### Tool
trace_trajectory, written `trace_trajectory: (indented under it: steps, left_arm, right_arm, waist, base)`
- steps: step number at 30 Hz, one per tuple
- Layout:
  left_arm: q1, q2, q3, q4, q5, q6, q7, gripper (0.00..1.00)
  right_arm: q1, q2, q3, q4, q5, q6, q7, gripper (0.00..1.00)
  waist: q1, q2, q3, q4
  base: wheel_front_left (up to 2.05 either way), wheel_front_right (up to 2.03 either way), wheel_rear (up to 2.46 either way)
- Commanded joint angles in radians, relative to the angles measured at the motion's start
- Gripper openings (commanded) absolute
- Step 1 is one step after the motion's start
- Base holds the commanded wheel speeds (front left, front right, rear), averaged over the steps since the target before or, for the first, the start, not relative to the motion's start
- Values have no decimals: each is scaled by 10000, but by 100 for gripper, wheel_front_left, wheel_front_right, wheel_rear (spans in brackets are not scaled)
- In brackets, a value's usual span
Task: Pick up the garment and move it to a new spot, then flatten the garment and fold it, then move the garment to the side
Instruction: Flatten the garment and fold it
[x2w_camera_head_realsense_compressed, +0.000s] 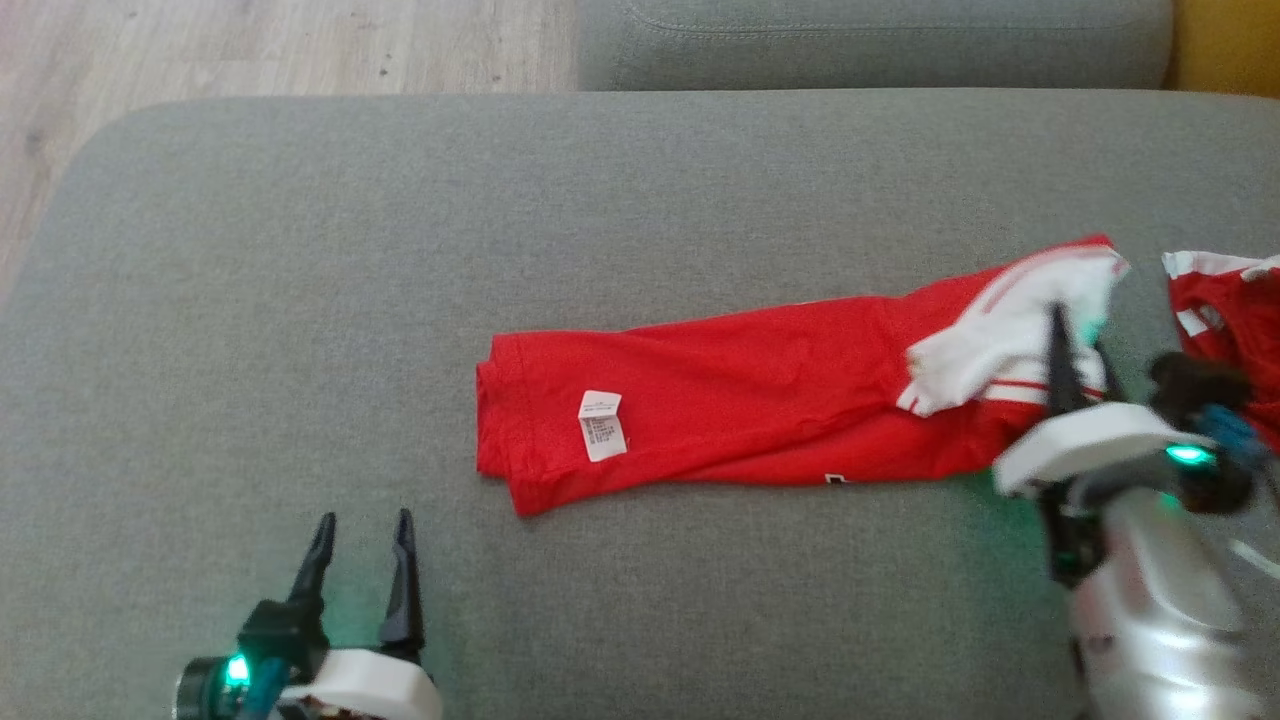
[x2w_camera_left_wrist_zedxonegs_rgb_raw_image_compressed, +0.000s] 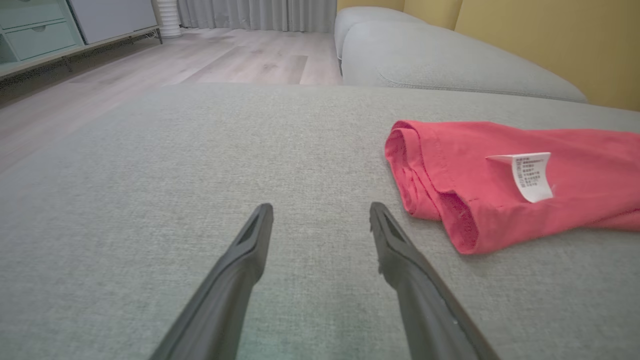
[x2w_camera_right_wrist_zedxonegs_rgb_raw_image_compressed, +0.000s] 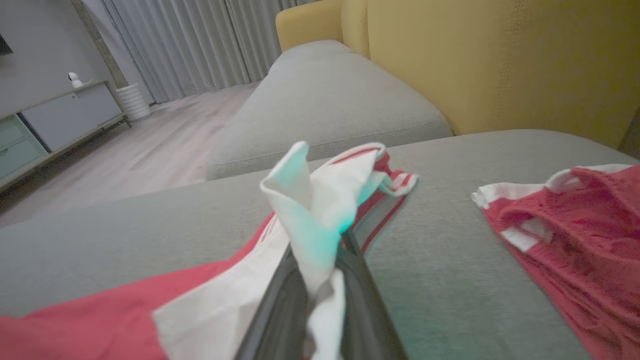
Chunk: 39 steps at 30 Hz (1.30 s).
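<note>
The left gripper (x2w_camera_head_realsense_compressed: 364, 520) has two long, dark, tapering fingers (x2w_camera_head_realsense_compressed: 403, 580) set in a black base (x2w_camera_head_realsense_compressed: 285, 630). Behind the jaws sits a rounded white housing (x2w_camera_head_realsense_compressed: 365, 690) with a green light (x2w_camera_head_realsense_compressed: 237, 670) beside it. The right gripper (x2w_camera_head_realsense_compressed: 1075, 345) carries the same white housing and green light, then blue cabling (x2w_camera_head_realsense_compressed: 1230, 430) and a glossy silver forearm (x2w_camera_head_realsense_compressed: 1160, 610) further back.

1. The print on the white label (x2w_camera_head_realsense_compressed: 602, 425) of the red garment (x2w_camera_head_realsense_compressed: 760, 400) is too small to read.
2. A dark mark (x2w_camera_head_realsense_compressed: 835, 480) at the garment's near edge is mostly tucked under the cloth.
3. The right gripper (x2w_camera_head_realsense_compressed: 1078, 345) has its fingertips buried in bunched white fabric (x2w_camera_right_wrist_zedxonegs_rgb_raw_image_compressed: 310, 200).
4. A second red-and-white garment (x2w_camera_head_realsense_compressed: 1225, 310), at the right edge of the sofa seat (x2w_camera_head_realsense_compressed: 300, 300), is cut off by the head view's right side.
5. The left gripper (x2w_camera_head_realsense_compressed: 362, 520) has its body cut off by the bottom edge.
</note>
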<state>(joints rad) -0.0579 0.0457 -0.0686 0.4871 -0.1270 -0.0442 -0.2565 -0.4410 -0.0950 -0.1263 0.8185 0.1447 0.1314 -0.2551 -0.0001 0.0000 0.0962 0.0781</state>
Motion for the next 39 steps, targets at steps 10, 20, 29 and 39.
trace_trajectory:
  steps: [10,20,29,39]
  left_arm:
    - [-270,45,-858,-177,-166,261,-53,100]
    - [-12,45,-1758,-226,-272,537,-53,100]
    - [-35,45,-1537,-269,-279,636,-53,100]
    - [-318,45,-947,-581,-54,706,-53,100]
  right_arm:
    - [-257,443,5356,-1825,3146,-7,-64,0]
    - [-1129,446,8181,-1245,5523,-7,-50,0]
    - [-1481,447,8136,-911,5989,-7,-64,100]
    - [-113,447,4324,-1117,2759,-7,-65,100]
  waist:
    - [1,0,-64,860]
    - [1,0,-199,2522]
    - [1,0,-267,2095]
    - [1,0,-533,548]
  base:
    - [0,0,0]
    - [0,0,0]
    - [0,0,0]
    - [0,0,0]
